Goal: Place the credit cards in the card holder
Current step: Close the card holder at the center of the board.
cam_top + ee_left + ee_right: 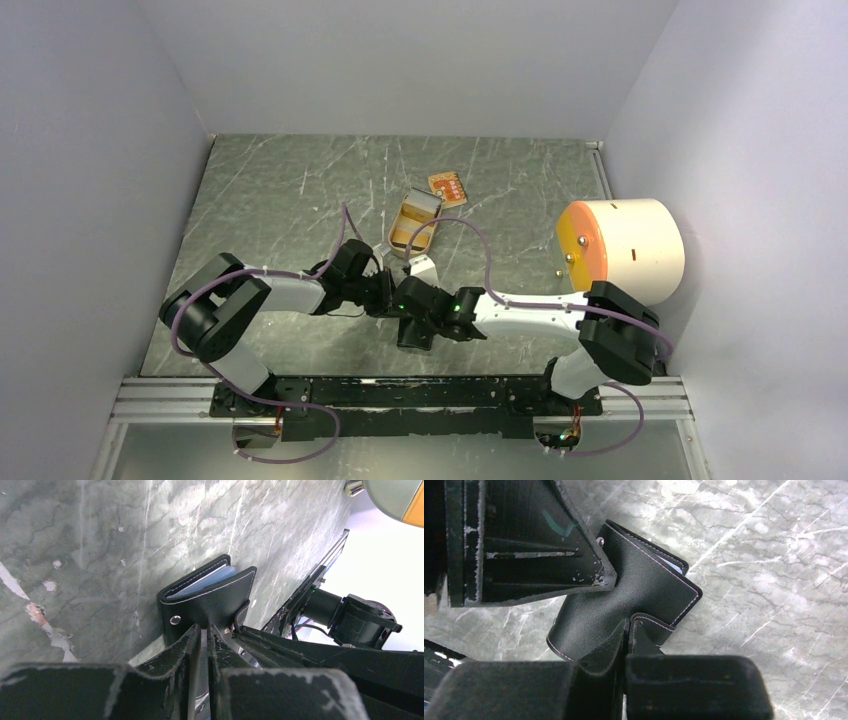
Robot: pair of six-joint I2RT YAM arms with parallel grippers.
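Three things around the gripped card holder [210, 592]: tin [413, 230], orange card [447, 186], drum [630, 250]

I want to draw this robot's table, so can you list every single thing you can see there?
table: one, grey marbled, under everything
tin: one, tan-gold, open, middle of the table
orange card: one, tan-orange, just beyond the tin
pale card: one, grey-white, on the near side of the tin
drum: one, white with an orange face, right edge of the table
card holder: one, black with blue lining, held between both pincers
left pincer: one, black, shut on the card holder
right pincer: one, black, shut on the card holder's flap
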